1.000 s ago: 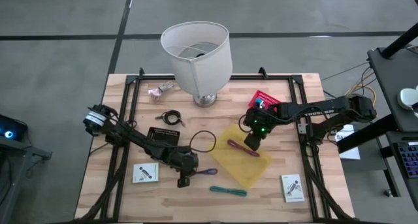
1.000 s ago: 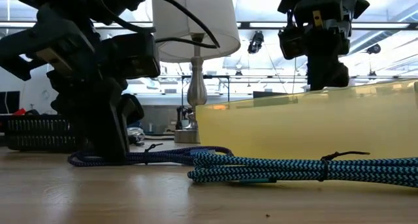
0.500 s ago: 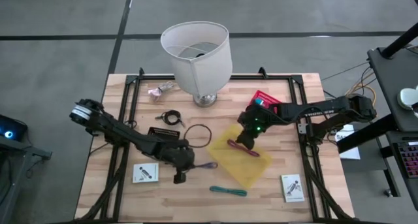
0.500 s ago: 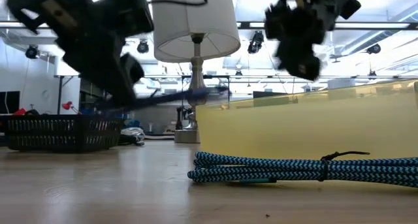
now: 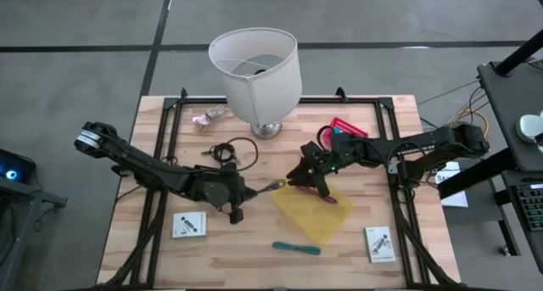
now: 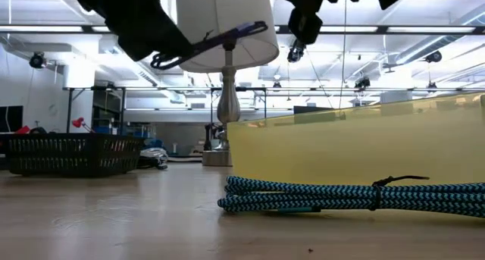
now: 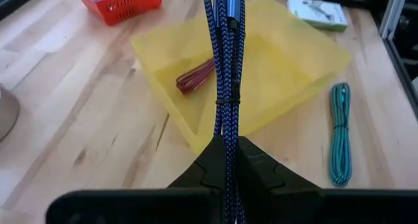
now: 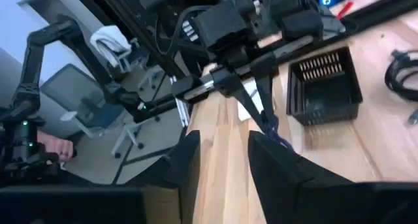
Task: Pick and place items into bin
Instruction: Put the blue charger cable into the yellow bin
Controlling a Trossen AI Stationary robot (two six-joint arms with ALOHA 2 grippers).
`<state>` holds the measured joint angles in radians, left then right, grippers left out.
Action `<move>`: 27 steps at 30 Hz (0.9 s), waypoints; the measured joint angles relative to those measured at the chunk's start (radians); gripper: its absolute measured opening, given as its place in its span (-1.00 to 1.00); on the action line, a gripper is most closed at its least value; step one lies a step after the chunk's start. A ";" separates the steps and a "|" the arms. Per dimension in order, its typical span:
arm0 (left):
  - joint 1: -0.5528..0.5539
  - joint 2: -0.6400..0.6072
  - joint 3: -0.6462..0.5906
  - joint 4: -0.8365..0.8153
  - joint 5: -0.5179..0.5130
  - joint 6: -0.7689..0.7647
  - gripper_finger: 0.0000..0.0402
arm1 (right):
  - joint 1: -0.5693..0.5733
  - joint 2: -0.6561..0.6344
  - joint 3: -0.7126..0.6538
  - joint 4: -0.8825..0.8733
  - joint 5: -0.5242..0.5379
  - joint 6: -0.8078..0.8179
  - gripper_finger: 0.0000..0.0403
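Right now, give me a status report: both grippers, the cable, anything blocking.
Left gripper shut on purple cable, lifted beside yellow bin. Right gripper open, facing it. Nothing blocking.

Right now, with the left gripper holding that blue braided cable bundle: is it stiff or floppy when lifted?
Probably semi-stiff: the blue cable bundle sticks out straight from the left gripper without drooping. The tie around its middle likely keeps the strands from splaying. It looks light, held by one end above the yellow bin, where a maroon tie already lies.
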<state>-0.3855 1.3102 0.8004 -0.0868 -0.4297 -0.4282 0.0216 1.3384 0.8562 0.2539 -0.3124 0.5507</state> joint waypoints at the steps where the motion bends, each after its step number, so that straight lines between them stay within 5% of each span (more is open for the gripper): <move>1: 0.000 -0.002 0.003 0.002 -0.001 0.000 -0.97 | 0.000 0.000 0.000 0.008 0.003 -0.003 -0.37; 15: 0.000 -0.004 0.016 0.139 -0.019 0.069 -0.97 | 0.007 0.002 0.000 0.011 0.056 -0.109 0.38; 27: 0.012 -0.001 0.013 0.231 -0.051 0.070 -0.97 | 0.007 0.002 0.000 0.010 0.061 -0.079 0.35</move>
<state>-0.3734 1.3093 0.8133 0.1443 -0.4811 -0.3580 0.0284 1.3399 0.8562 0.2635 -0.2514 0.4720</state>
